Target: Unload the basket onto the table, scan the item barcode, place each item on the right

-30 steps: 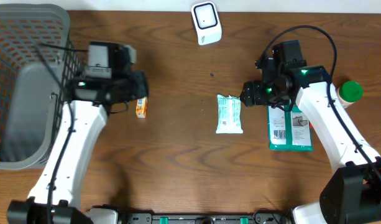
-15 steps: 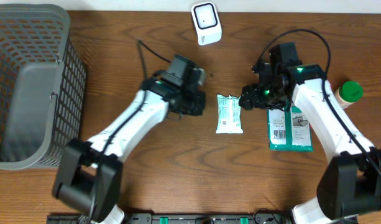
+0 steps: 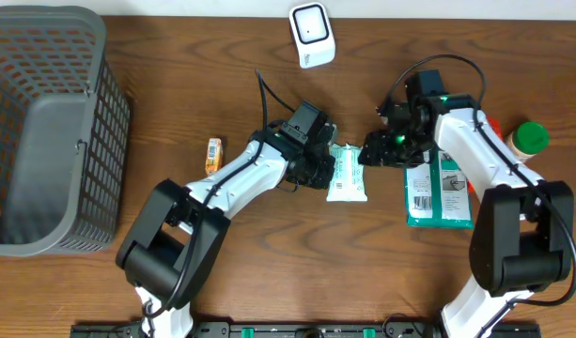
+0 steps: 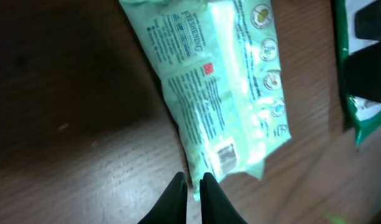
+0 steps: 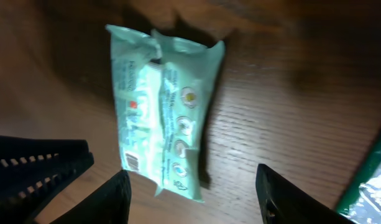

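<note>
The item, a pale green wipes packet point(image 3: 348, 175), lies flat mid-table. Its barcode point(image 4: 224, 152) faces up near one end and also shows in the right wrist view as the barcode point(image 5: 133, 163). My left gripper point(image 3: 327, 169) is shut, its tips point(image 4: 193, 179) at the packet's point(image 4: 221, 93) long edge, nothing clearly held. My right gripper point(image 3: 367, 152) hovers at the packet's other side, open, with its fingers point(image 5: 115, 199) spread narrower than the packet point(image 5: 162, 112). The white scanner point(image 3: 311, 36) stands at the table's back edge.
A grey mesh basket point(image 3: 43, 131) fills the far left. A small orange item point(image 3: 212, 156) lies left of the left arm. A dark green packet point(image 3: 439, 192) and a green-lidded bottle point(image 3: 529, 139) sit by the right arm.
My left arm has swung from beside the basket rightward across the table to the packet, jaws shut throughout. The right gripper stayed by the packet and its jaws narrowed somewhat.
</note>
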